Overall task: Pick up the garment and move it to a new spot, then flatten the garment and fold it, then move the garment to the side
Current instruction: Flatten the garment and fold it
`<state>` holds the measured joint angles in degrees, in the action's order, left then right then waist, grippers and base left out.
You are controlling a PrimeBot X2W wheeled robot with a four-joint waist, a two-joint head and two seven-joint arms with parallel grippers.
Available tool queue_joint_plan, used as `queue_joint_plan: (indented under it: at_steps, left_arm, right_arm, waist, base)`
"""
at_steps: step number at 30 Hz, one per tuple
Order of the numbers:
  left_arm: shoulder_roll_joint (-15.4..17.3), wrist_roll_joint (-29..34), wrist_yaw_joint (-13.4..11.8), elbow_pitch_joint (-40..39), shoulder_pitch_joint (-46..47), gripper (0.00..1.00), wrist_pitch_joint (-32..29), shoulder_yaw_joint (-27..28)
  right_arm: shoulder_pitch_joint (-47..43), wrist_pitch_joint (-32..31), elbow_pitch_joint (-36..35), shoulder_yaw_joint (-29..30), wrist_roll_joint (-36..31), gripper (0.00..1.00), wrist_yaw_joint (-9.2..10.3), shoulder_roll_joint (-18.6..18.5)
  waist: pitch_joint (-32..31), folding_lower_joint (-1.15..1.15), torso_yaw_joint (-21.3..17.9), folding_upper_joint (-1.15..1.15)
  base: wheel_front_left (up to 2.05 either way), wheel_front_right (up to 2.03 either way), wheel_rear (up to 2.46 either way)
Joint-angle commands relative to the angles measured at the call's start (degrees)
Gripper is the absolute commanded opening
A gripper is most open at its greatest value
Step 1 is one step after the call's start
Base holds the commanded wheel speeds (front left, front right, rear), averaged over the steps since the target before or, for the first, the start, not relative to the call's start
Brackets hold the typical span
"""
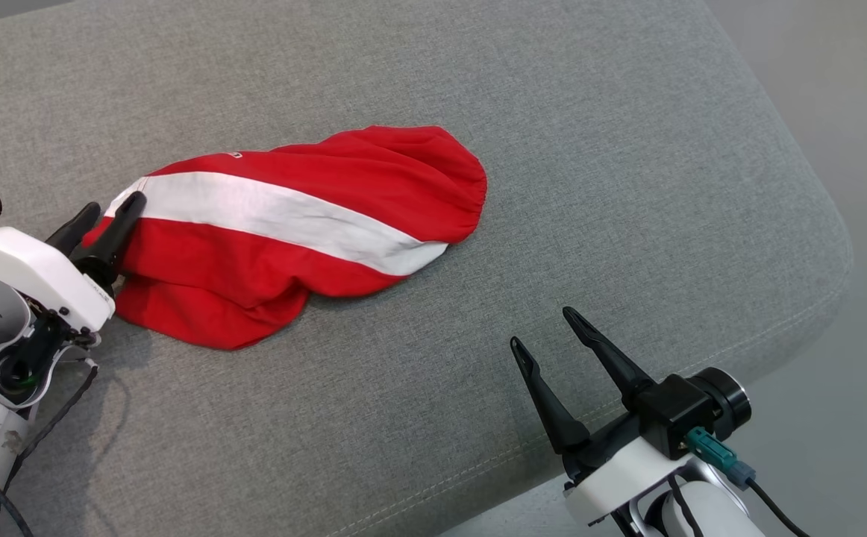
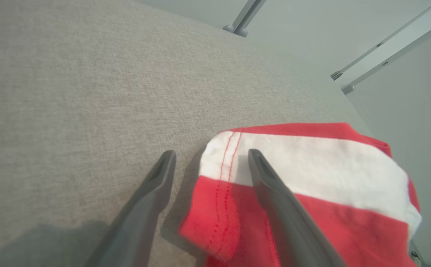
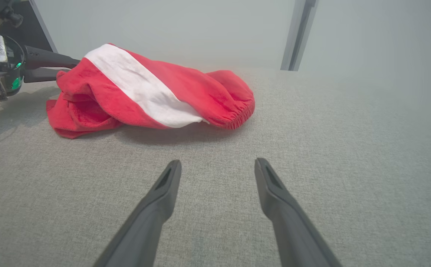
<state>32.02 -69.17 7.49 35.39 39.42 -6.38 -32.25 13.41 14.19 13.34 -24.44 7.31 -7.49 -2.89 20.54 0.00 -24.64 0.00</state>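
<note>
The garment (image 1: 292,224) is red with a broad white stripe and lies crumpled on the grey fabric surface (image 1: 478,97), left of centre. My left gripper (image 1: 114,205) is open at the garment's left end: in the left wrist view (image 2: 210,157) one finger lies over the hemmed corner of the garment (image 2: 312,174) and the other over bare fabric. My right gripper (image 1: 549,328) hangs open with nothing in it near the front edge, well short of the garment (image 3: 145,89); the right wrist view (image 3: 217,165) shows it over bare cushion.
The grey cushion's rounded edge (image 1: 814,224) falls away at the right and front to a pale floor. Metal frame legs (image 2: 243,22) stand beyond its far side. A dark cable (image 1: 53,425) hangs from my left arm.
</note>
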Motion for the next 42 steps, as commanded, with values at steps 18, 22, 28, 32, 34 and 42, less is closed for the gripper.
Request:
queue_joint_plan:
  at_steps: [18, 22, 28, 32, 34, 42]
  left_arm:
    - [5.4, -8.0, 0.0, -7.2, -0.4, 0.0, -4.4, -1.9]
    - [5.9, -6.6, 0.0, -6.5, -0.2, 0.0, -1.8, -2.7]
    - [5.4, -5.0, 0.0, -5.1, 0.2, 0.67, 1.6, -4.0]
    - [5.6, -4.5, 0.0, -4.3, 0.4, 1.0, 3.1, -5.1]
    - [5.9, -4.3, 0.0, -4.0, 0.8, 1.0, 3.8, -5.5]
    - [7.1, -3.8, 0.0, -1.4, 2.2, 1.0, 5.5, -6.4]
  right_arm:
    - [0.3, 0.8, -0.1, -1.0, 1.9, 1.0, 0.0, 0.0]
    - [0.3, 0.8, 0.0, -0.6, 2.1, 1.0, 0.0, 0.0]
    - [0.6, 0.8, 0.6, -0.3, 2.4, 1.0, 0.0, 0.0]
    - [0.8, 0.8, 0.9, -1.1, 2.7, 1.0, 0.0, 0.0]
    - [0.8, 0.8, 0.8, -1.5, 2.9, 1.0, 0.0, 0.0]
    - [0.0, 0.8, -0.4, -1.4, 3.0, 1.0, 0.0, 0.0]
  waist:
    - [-0.9, 0.0, 0.9, 0.0]
    - [-1.2, 0.0, 1.0, 0.0]
    - [-2.1, 0.0, 1.4, 0.0]
    - [-2.2, 0.0, 0.9, 0.0]
    - [-1.9, 0.0, 0.3, 0.0]
    - [-0.8, 0.0, -1.7, 0.0]
  base:
    - [0.0, 0.0, 0.0]
    - [0.0, 0.0, 0.0]
    - [0.0, 0.0, 0.0]
    - [0.0, 0.0, 0.0]
    - [0.0, 0.0, 0.0]
    - [0.0, 0.0, 0.0]
